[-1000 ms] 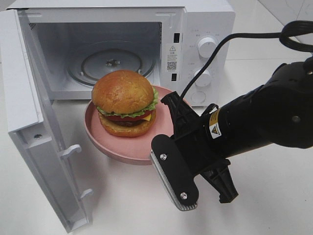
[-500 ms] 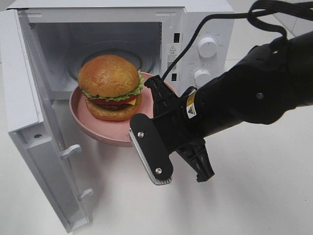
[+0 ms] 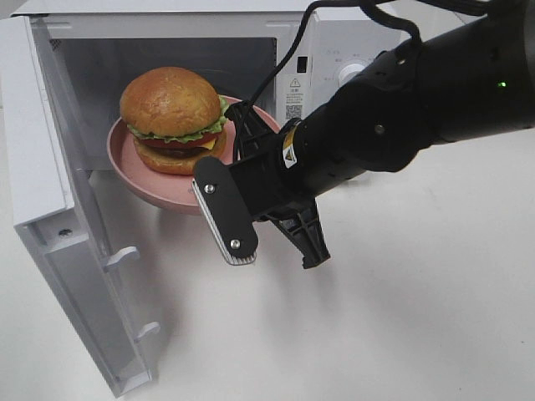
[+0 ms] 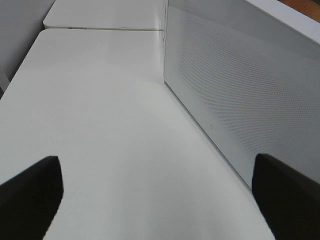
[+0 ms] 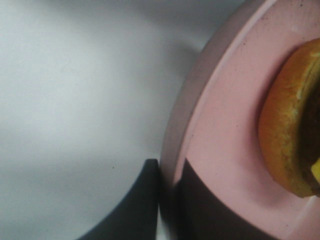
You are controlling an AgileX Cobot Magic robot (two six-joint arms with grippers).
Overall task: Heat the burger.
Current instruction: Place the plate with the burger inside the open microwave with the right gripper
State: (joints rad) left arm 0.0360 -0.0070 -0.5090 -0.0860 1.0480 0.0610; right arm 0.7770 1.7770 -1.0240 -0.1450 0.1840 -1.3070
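Right claw [image 5: 167,180] of mine is clenched on the rim of the pink plate [image 3: 134,177], not the burger [image 3: 171,104], so it sits level at the microwave [image 3: 330,38] opening

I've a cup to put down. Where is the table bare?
Bare table lies in front, between the open microwave door and the right arm, and beyond the arm to the right. Crowded: the microwave cavity mouth, where the pink plate, burger and right end effector sit.
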